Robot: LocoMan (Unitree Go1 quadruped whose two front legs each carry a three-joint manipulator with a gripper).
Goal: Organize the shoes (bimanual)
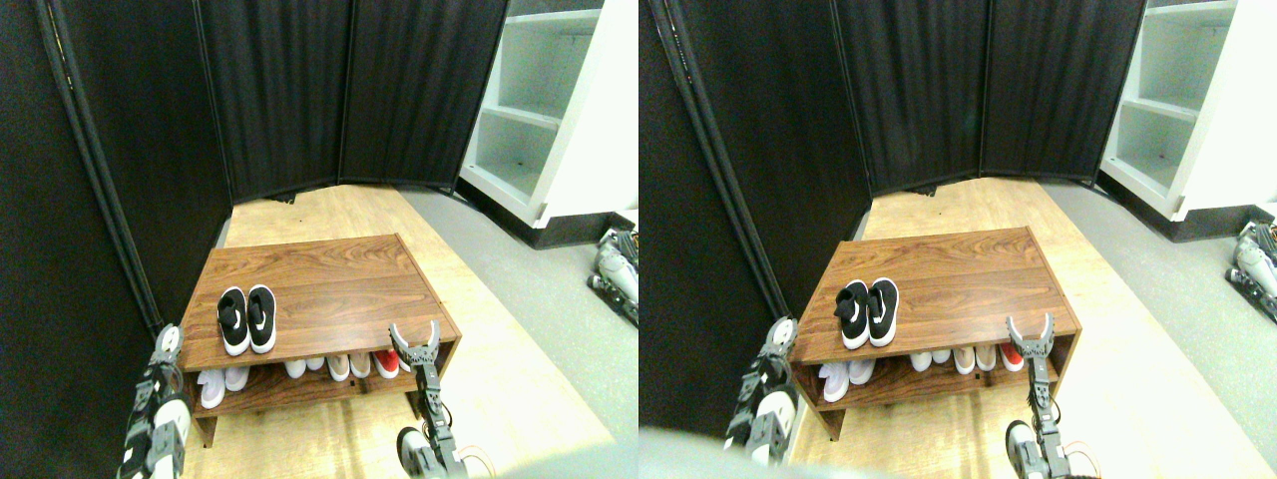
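Black folding screens wall off the back and left of the scene, and a white shelving unit stands at the right rear. The floor is pale wood with a grey strip running along its right side. Another robot's limb lies on the grey strip at the far right edge.

In the middle stands a low wooden shoe bench with a flat top and an open shelf beneath. The shoes, the black pair with white soles, sit side by side and touching on the bench top near its front left corner, toes toward the robot. The remaining top surface holds nothing else.

On the lower shelf a row of other footwear lines the front: white shoes at the left, beige shoes further right, and a red shoe at the right end, partly hidden behind the right gripper.

The right gripper stands at the bench's front right corner, its jaws spread apart and holding nothing, well apart from the black pair. The left gripper rises beside the bench's front left corner, near the pair but not touching it; whether its jaws are parted or closed cannot be told.
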